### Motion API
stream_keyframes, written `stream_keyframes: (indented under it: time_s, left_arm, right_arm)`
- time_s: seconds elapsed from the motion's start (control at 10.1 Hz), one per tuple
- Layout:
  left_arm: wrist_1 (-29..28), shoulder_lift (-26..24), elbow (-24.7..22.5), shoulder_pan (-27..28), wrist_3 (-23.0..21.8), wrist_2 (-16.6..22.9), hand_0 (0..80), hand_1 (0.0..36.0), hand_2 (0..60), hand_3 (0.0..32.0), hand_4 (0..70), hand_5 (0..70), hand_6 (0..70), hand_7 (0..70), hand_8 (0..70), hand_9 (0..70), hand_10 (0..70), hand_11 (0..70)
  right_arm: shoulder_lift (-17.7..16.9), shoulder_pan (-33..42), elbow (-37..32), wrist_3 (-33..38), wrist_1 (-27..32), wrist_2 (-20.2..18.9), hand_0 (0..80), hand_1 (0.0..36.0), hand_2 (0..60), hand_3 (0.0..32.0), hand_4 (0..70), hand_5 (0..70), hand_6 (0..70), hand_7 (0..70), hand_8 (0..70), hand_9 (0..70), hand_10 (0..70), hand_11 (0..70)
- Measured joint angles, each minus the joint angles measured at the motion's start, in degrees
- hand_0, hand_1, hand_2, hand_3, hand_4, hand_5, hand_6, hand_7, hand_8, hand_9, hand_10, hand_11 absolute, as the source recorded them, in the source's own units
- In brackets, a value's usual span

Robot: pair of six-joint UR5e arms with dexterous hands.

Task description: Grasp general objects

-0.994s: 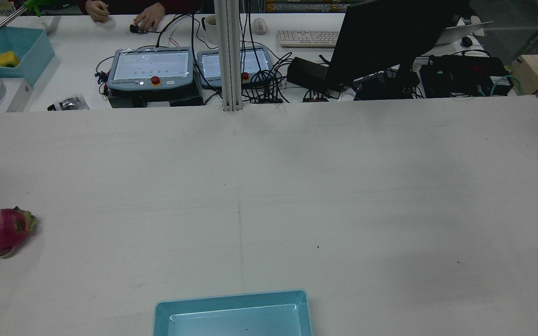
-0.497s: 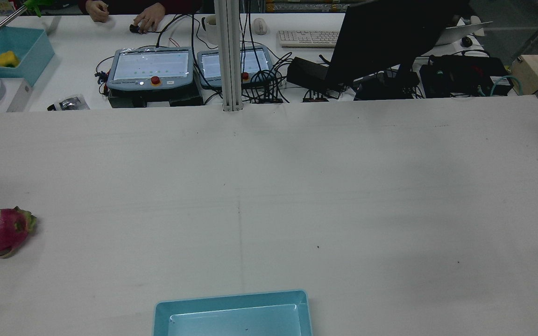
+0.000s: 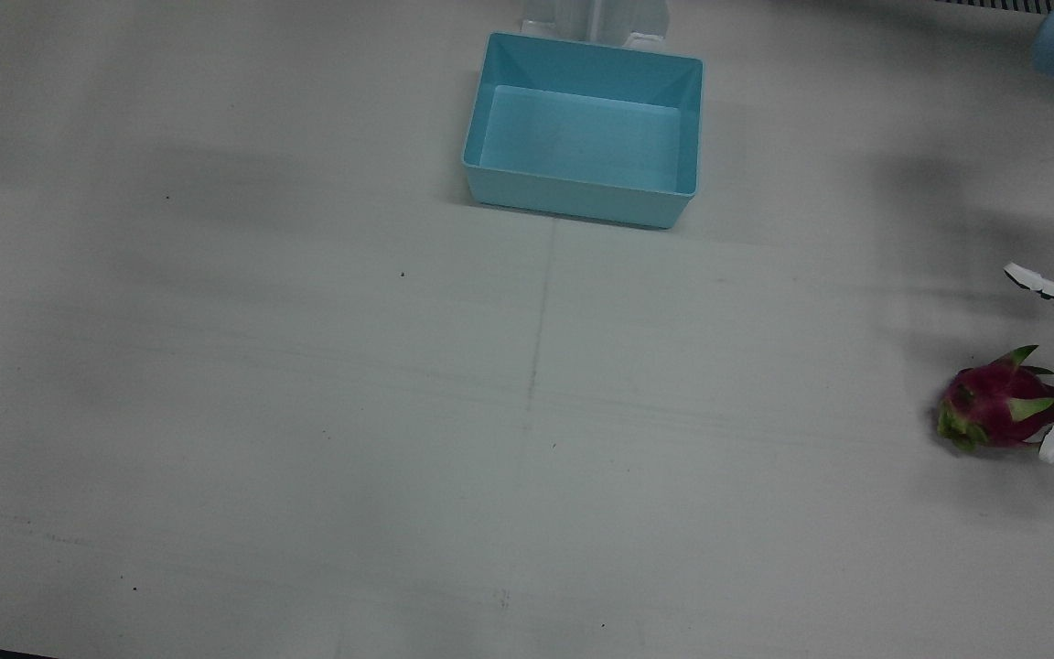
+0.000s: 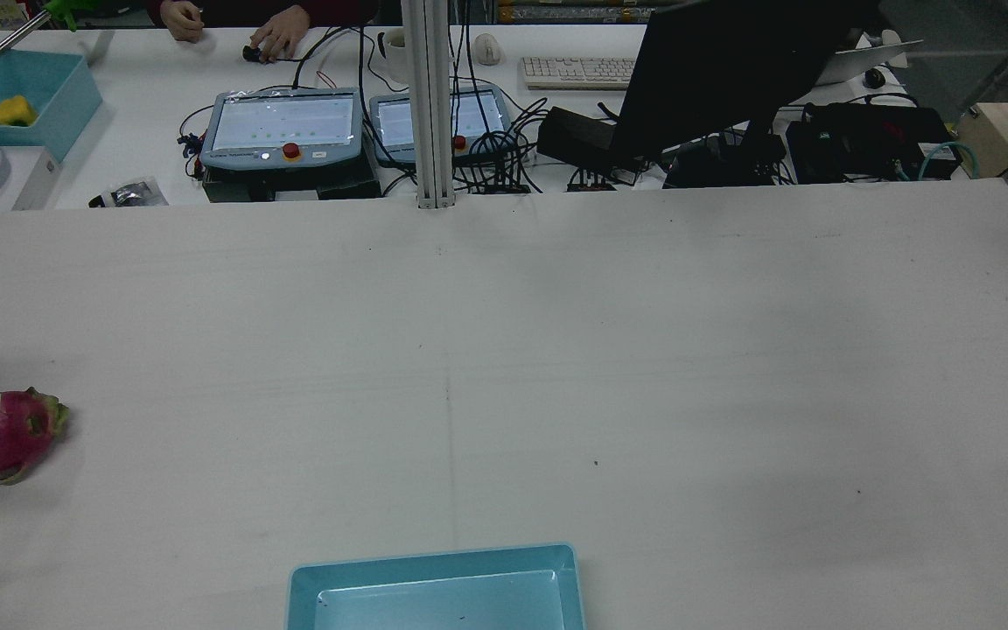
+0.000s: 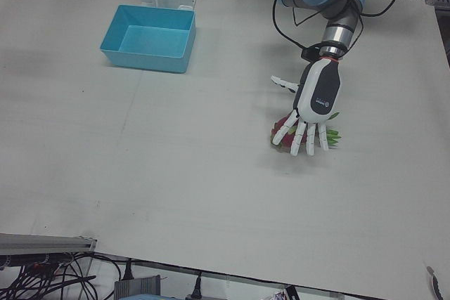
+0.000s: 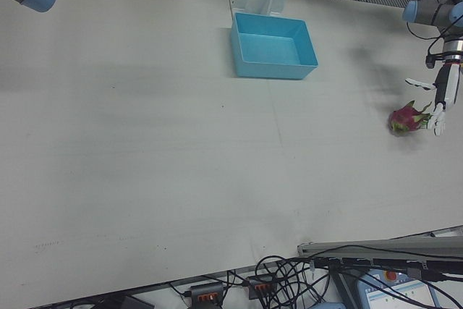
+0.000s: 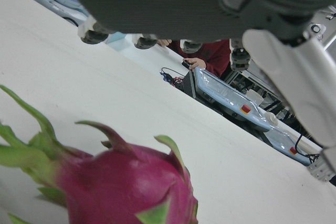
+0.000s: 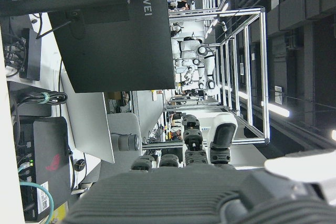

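Front view overhead, rear view opposite, sharing the blue bin (image 3: 582, 137).

The counter (image 4: 609, 350) carries a pale grey-white covering with faint seams and small dark specks. Beyond its far edge stands a white desk (image 4: 145, 131) bearing two teach pendants (image 4: 283, 128), tangled black cables (image 4: 495, 149), a white keyboard (image 4: 577, 72), a mouse (image 4: 486, 48) and a dark monitor (image 4: 731, 70) seen from behind. An aluminium post (image 4: 430, 105) rises at the counter's edge. A person's hands (image 4: 233, 26) rest on the desk. In the right hand view, metal framing (image 8: 247, 77) and strip lights (image 8: 278, 109) show overhead.
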Motion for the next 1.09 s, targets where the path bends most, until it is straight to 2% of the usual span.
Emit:
stream_keyframes:
  time_s: [0.1,0.2,0.4,0.5,0.7,0.8,1.09]
  left_arm:
    - [2.5,-0.9,0.1,3.0,0.1,-4.0,58.1,16.4,0.0,32.0,0.0,0.0,0.0,2.6,0.0,0.0,0.0,0.0]
    - [5.3,-1.7,0.1,7.0,0.1,-9.7,59.1,17.0,0.0,32.0,0.0,0.0,0.0,2.9,0.0,0.0,0.0,0.0]
    - [10.2,-2.3,0.4,15.4,-0.6,-24.0,54.9,13.9,0.0,32.0,0.0,0.0,0.0,0.0,0.0,0.0,0.0,0.0]
    - [11.5,-2.4,1.0,17.8,-1.8,-28.6,51.6,11.3,0.0,32.0,0.0,0.0,0.0,0.0,0.0,0.0,0.0,0.0]
    - [12.4,-2.4,4.2,19.8,-7.4,-32.3,48.7,8.5,0.0,32.0,0.0,0.0,0.0,0.0,0.0,0.0,1.0,2.8]
    - [12.5,-2.5,5.5,20.1,-9.3,-33.0,48.5,8.2,0.0,32.0,0.0,0.0,0.0,0.0,0.0,0.0,0.2,1.6]
    - [12.6,-2.9,8.1,20.4,-11.3,-33.7,49.6,9.7,0.0,32.0,0.0,0.0,0.0,0.0,0.0,0.0,0.2,1.8]
  right_arm:
    - [0.0,0.0,0.0,0.0,0.0,0.0,0.0,0.0,0.0,0.0,0.0,0.0,0.0,0.0,0.0,0.0,0.0,0.0]
    - [0.0,0.0,0.0,0.0,0.0,0.0,0.0,0.0,0.0,0.0,0.0,0.0,0.0,0.0,0.0,0.0,0.0,0.0]
    - [0.0,0.0,0.0,0.0,0.0,0.0,0.0,0.0,0.0,0.0,0.0,0.0,0.0,0.0,0.0,0.0,0.0,0.0]
    - [0.0,0.0,0.1,0.0,0.0,0.0,0.0,0.0,0.0,0.0,0.0,0.0,0.0,0.0,0.0,0.0,0.0,0.0]
    - [0.0,0.0,0.1,0.0,0.0,0.0,0.0,0.0,0.0,0.0,0.0,0.0,0.0,0.0,0.0,0.0,0.0,0.0]
    - [0.0,0.0,0.1,0.0,0.0,0.0,0.0,0.0,0.0,0.0,0.0,0.0,0.0,0.0,0.0,0.0,0.0,0.0]
    - [0.0,0.0,0.1,0.0,0.0,0.0,0.0,0.0,0.0,0.0,0.0,0.0,0.0,0.0,0.0,0.0,0.0,0.0]
